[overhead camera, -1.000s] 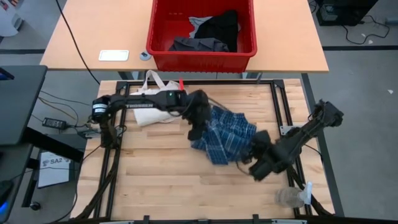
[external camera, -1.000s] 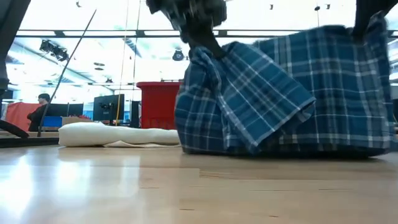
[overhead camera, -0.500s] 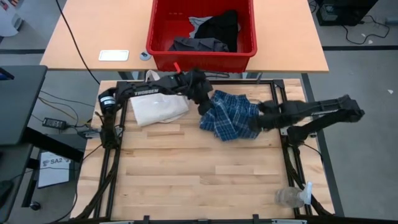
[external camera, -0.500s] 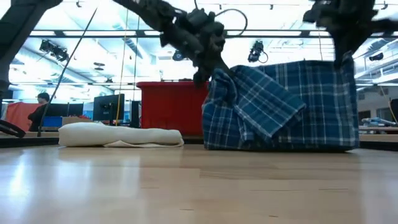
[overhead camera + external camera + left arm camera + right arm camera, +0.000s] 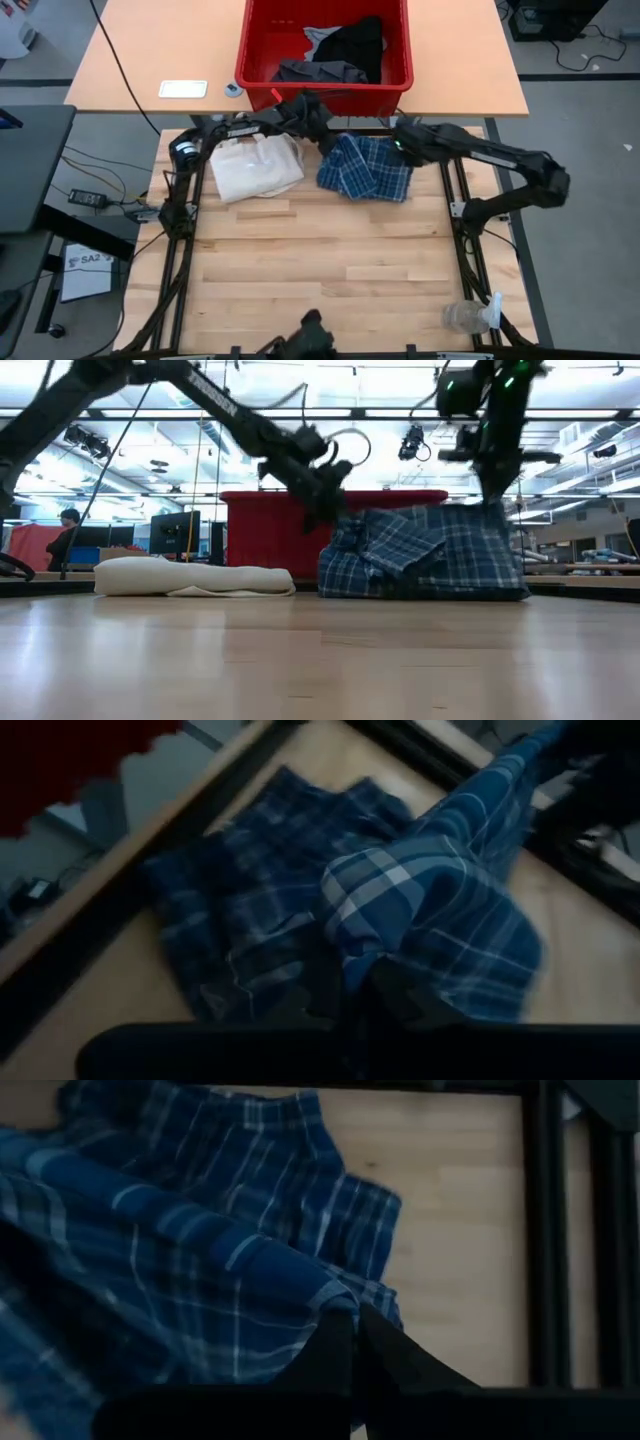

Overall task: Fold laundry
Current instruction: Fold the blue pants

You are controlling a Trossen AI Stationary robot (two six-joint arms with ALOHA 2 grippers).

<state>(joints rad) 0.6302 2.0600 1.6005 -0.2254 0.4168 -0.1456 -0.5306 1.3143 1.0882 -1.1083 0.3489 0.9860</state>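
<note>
The blue-and-white plaid garment (image 5: 365, 168) lies bunched near the table's far edge, just in front of the red bin (image 5: 325, 45). That bin holds black and grey clothes (image 5: 345, 50). My left gripper (image 5: 325, 143) is shut on the garment's far left corner. At the garment's far right corner my right gripper (image 5: 403, 150) is shut as well. In the low view the garment (image 5: 425, 555) stretches between both grippers, its lower part on the table. My left gripper pinches a bunched fold of plaid cloth (image 5: 385, 955) at the garment's far left corner, slanting down from the table's left; how many layers, I cannot tell. The cloth hangs slack below the fingers onto the table. My right gripper pinches the garment's hemmed edge (image 5: 335, 1302) at its far right corner between its two fingers, coming steeply from above. That corner (image 5: 490, 510) is held up, and the cloth below it rests on the table.
A cream tote bag (image 5: 255, 168) lies left of the garment. Behind the table's far edge the red bin stands on a second table with a white flat object (image 5: 183, 89). A clear plastic bottle (image 5: 468, 317) lies at the near right corner. The near half is bare wood (image 5: 320, 270).
Both grippers have carried the plaid garment toward the table's far edge and lowered it. The right one swung from the near right to the far side. The garment, which hung high and spread between them, now sits lower and more bunched on the table.
</note>
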